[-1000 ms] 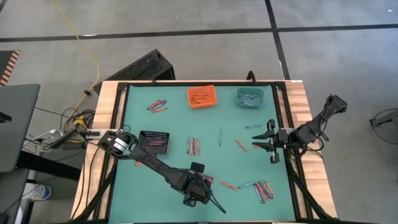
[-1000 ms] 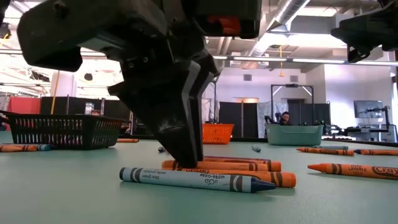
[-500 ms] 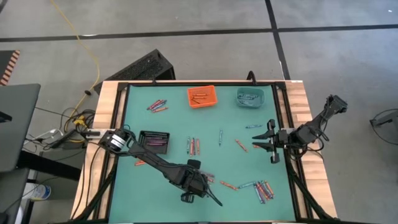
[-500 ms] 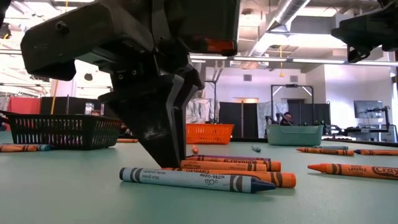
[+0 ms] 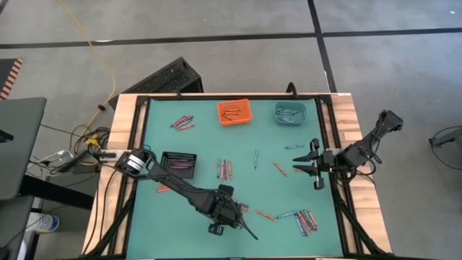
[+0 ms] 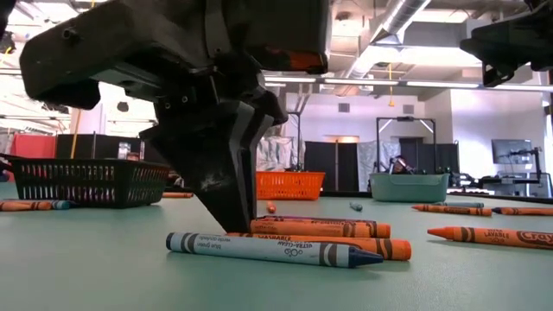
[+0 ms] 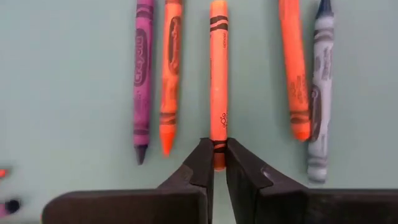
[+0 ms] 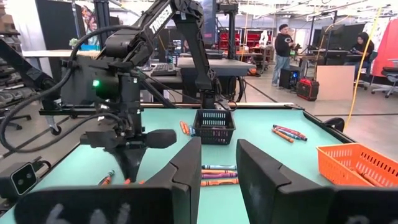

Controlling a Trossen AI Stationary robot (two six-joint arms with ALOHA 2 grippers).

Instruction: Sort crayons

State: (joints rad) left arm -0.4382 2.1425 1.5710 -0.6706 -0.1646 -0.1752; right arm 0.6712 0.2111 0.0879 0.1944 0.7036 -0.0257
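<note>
The left gripper (image 7: 214, 163) is down at the table near its front edge, its two dark fingers pinched narrow on the end of one orange crayon (image 7: 218, 81). Four more crayons lie parallel around that one in the wrist view: a purple crayon (image 7: 142, 78) and an orange one on one side, another orange one and a grey-blue crayon (image 7: 318, 99) on the other, each with a bare strip of mat between it and its neighbour, except that the last two touch at one end. In the low view the fingers meet the mat just behind a dark blue crayon (image 6: 268, 249).

From above, the green mat (image 5: 202, 144) has open room in the middle. Three bins sit on it: a black bin (image 5: 179, 162) near the left side, and an orange bin (image 5: 234, 111) and a teal bin (image 5: 290, 112) along the far edge. Loose crayons lie in small clusters: far-left, centre, and front-right.

The right gripper (image 5: 309, 165) hovers over the right side of the mat, its fingers apart and empty, well away from the left one.
</note>
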